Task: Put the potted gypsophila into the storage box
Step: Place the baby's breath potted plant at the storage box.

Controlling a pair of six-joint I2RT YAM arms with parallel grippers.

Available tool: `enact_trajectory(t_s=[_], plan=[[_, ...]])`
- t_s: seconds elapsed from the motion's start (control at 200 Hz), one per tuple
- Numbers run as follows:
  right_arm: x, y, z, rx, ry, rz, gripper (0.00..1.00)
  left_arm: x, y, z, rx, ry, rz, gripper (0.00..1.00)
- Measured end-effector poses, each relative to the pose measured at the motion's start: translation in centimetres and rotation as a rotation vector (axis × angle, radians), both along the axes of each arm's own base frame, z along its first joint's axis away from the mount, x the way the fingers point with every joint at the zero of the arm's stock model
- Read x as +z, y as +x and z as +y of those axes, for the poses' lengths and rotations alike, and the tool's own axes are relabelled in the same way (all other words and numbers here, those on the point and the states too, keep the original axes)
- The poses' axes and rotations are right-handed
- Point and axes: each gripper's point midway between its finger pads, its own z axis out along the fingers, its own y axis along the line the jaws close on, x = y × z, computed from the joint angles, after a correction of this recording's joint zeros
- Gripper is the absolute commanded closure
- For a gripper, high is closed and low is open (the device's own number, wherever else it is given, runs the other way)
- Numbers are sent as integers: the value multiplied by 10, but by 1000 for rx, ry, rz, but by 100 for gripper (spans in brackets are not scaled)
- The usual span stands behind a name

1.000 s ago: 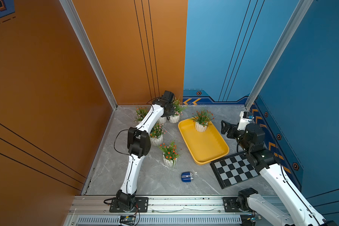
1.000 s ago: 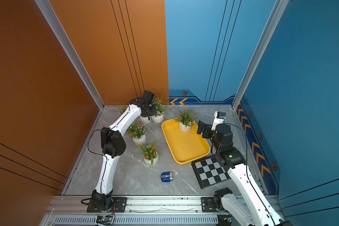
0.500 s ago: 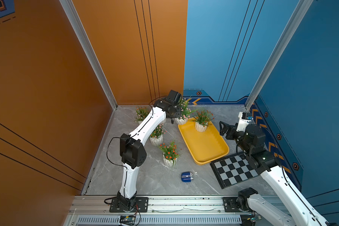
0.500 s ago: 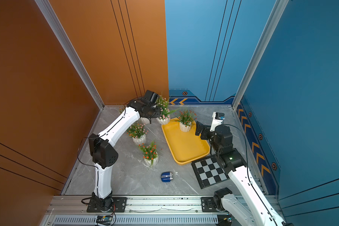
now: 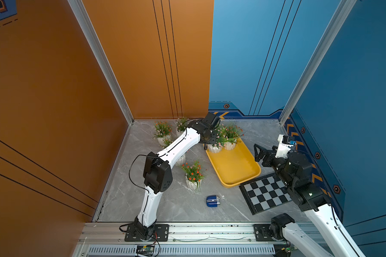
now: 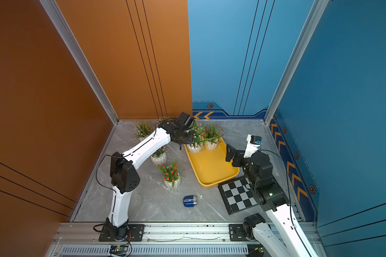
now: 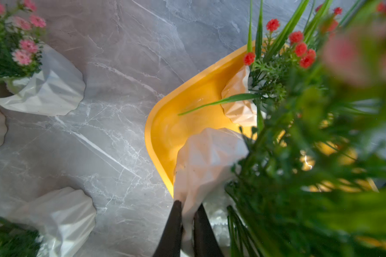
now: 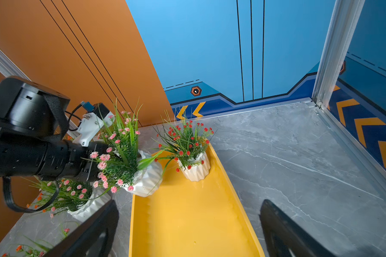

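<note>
Potted gypsophila over the storage box's far left corner; another pot inside beside it; checkered board at near corner.
</note>
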Motion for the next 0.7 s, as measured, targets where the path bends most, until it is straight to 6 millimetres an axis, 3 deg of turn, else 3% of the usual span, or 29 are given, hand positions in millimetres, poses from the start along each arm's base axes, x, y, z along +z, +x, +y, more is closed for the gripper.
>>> enact_trajectory(t_s=[0.29, 0.39, 0.556, 0.701], plan=[[-15, 3, -4, -26, -19, 43, 0, -64, 23, 0, 25, 52, 81, 100], [-25, 8, -3, -34, -21, 74, 0, -70, 30, 0, 34, 52, 83, 100], [-47, 16, 0, -38, -32, 140, 0, -64, 37, -2, 42, 33, 65, 100], [-51, 20, 1, -38, -36, 152, 0, -61, 40, -2, 52, 18, 60, 69]])
